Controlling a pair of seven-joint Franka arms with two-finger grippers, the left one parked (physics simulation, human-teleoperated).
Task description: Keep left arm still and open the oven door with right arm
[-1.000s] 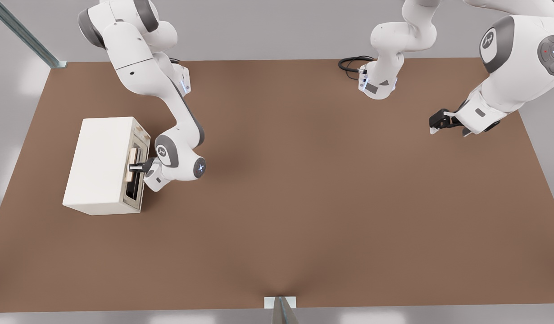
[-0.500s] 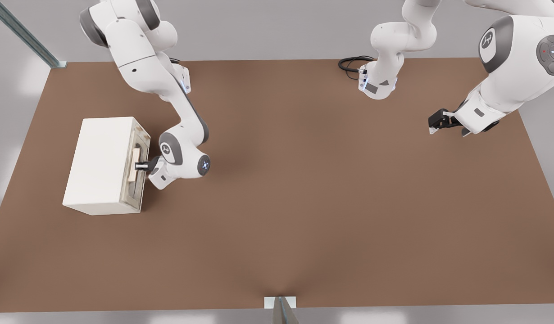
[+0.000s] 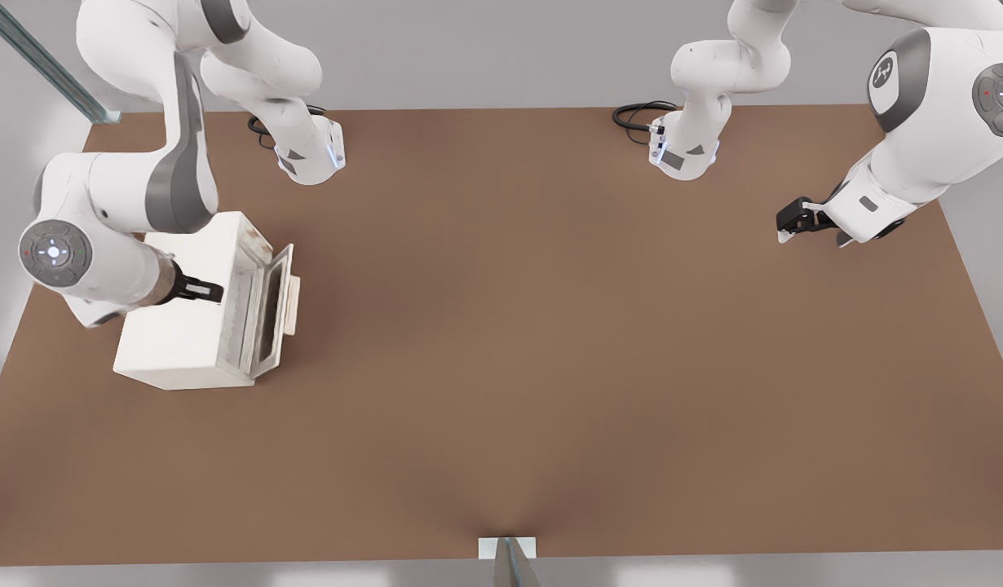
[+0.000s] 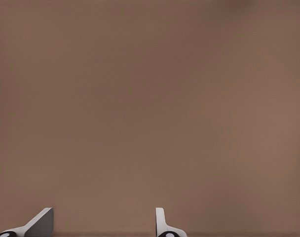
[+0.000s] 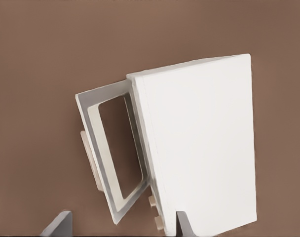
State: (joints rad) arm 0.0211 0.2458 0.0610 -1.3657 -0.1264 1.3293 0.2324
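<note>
The cream oven (image 3: 183,302) stands on the brown table at the front view's left. Its oven door (image 3: 275,302) hangs partly open, swung away from the box, and the tan handle (image 3: 293,303) is on its outer face. My right arm's gripper (image 3: 210,289) hovers above the oven's plain top, apart from the door and handle. The right wrist view looks down on the oven (image 5: 204,148), the ajar door (image 5: 110,158) and its handle (image 5: 91,163). There the gripper (image 5: 121,226) is open, its fingertips (image 5: 58,224) wide apart and holding nothing.
The other arm's gripper (image 3: 799,220) hangs over the table at the front view's right. Two arm bases (image 3: 310,155) and a black cable (image 3: 636,114) sit along the back edge. A metal post (image 3: 508,558) stands at the front edge.
The gripper has left the handle and swung up over the oven toward the front view's left. The door has gone from nearly shut to partly open.
</note>
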